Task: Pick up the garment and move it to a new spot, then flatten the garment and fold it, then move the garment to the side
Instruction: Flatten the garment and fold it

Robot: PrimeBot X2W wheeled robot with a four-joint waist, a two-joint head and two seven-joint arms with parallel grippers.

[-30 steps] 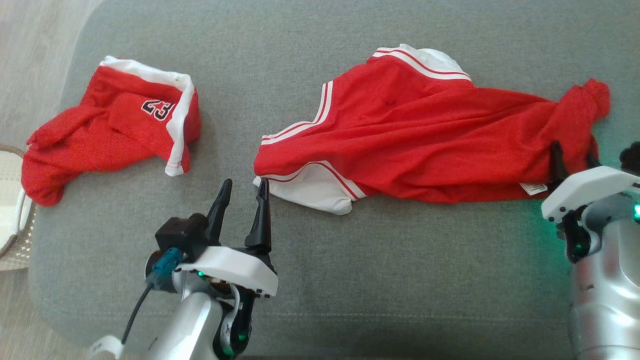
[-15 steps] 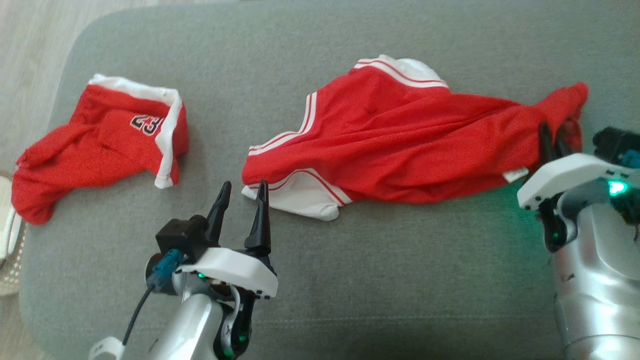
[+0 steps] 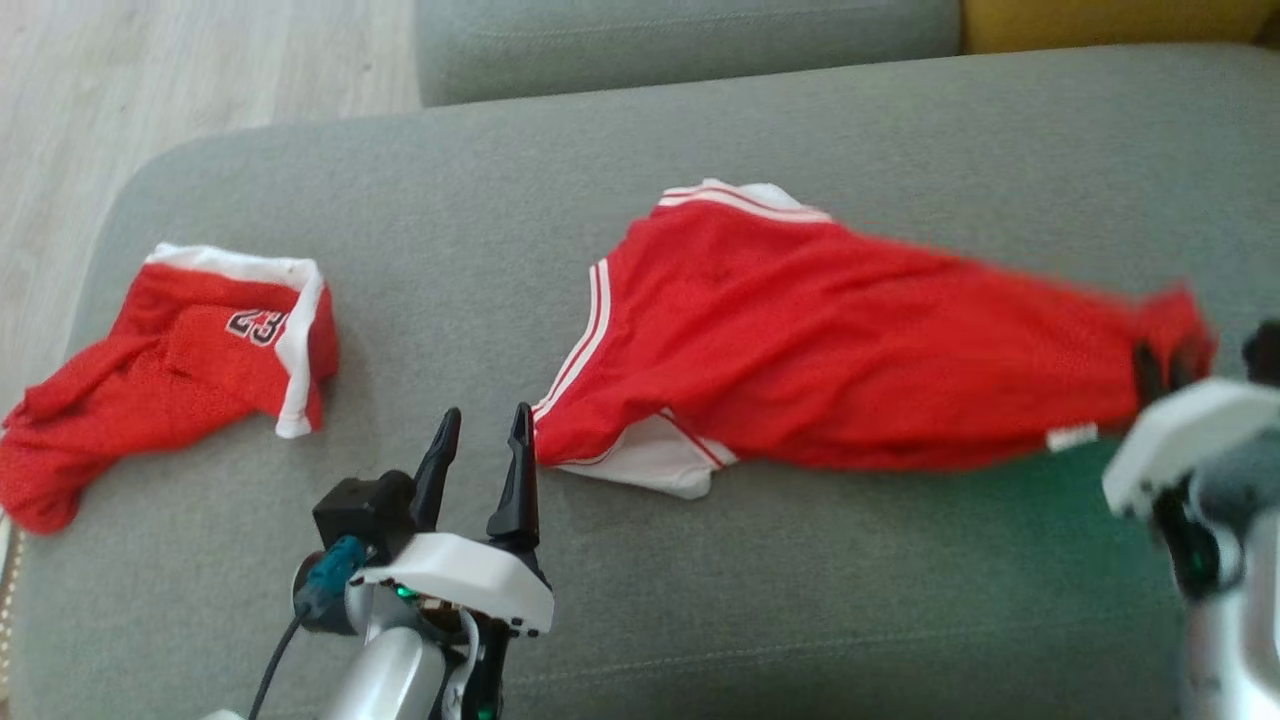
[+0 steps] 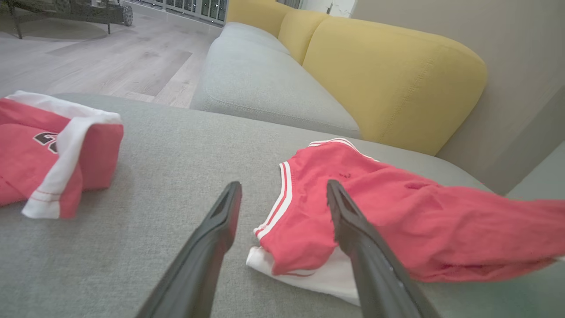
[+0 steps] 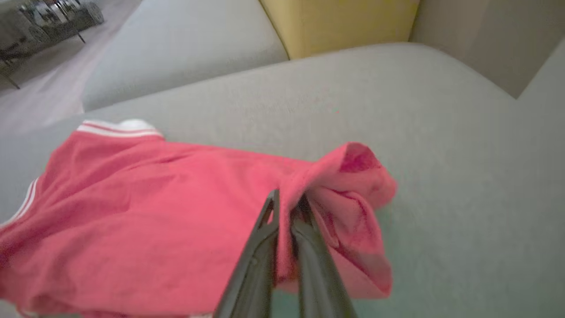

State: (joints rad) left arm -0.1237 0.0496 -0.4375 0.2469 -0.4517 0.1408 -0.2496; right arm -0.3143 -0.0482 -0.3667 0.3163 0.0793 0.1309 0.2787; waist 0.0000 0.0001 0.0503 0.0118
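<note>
The right gripper (image 5: 288, 202) is pinching the bunched end of the red jersey (image 3: 850, 370) near the right edge of the sofa seat (image 3: 800, 610), jaws nearly closed, probably to lift it. The left gripper (image 3: 478, 440) is hovering wide open and empty beside the jersey's white-trimmed corner, seemingly ready to help.

Light: soft, even daylight, faint shadows.
Blur: my head view smears the right gripper (image 3: 1160, 362) and that end of the red jersey (image 3: 850, 370).
Glow: green tint on the grey cushion (image 3: 1040, 495).
</note>
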